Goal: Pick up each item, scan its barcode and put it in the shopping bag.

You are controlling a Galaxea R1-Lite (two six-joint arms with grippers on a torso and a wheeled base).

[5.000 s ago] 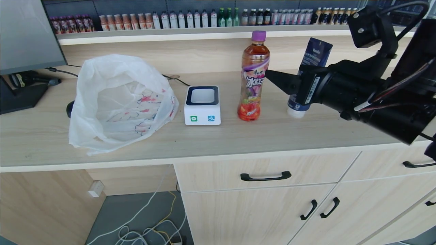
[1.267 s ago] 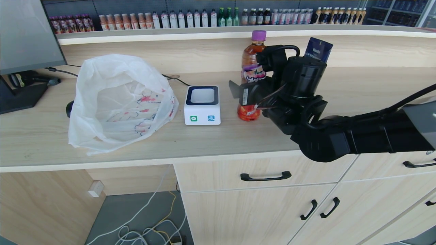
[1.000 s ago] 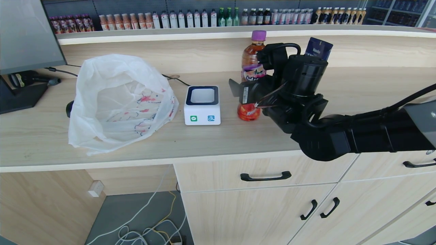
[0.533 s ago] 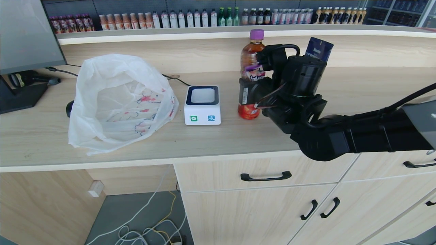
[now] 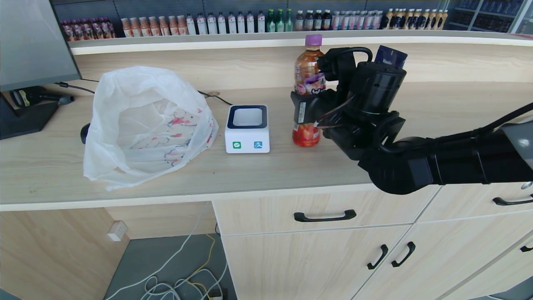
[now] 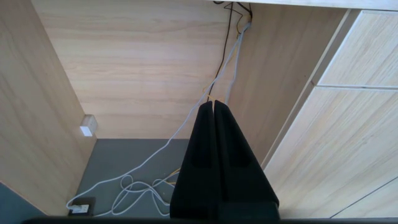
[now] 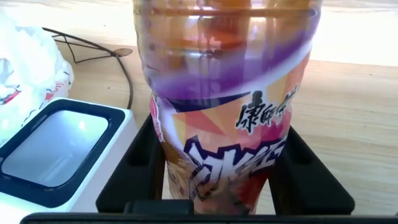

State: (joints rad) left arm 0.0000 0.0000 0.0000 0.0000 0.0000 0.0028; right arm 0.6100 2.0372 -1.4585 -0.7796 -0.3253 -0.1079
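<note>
Just right of the scanner (image 5: 247, 128) on the counter (image 5: 270, 171), the right gripper (image 5: 306, 113) is clamped on the drink bottle's (image 5: 309, 71) midsection, a finger on each side, the bottle upright, long axis vertical, purple cap up, the shopping bag (image 5: 145, 125) left of the scanner.

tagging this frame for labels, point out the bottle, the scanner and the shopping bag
bottle (image 5: 307, 75), head view, upper label below the neck
scanner (image 5: 247, 141), head view, white front face
shopping bag (image 5: 137, 85), head view, top wall of the plastic
</note>
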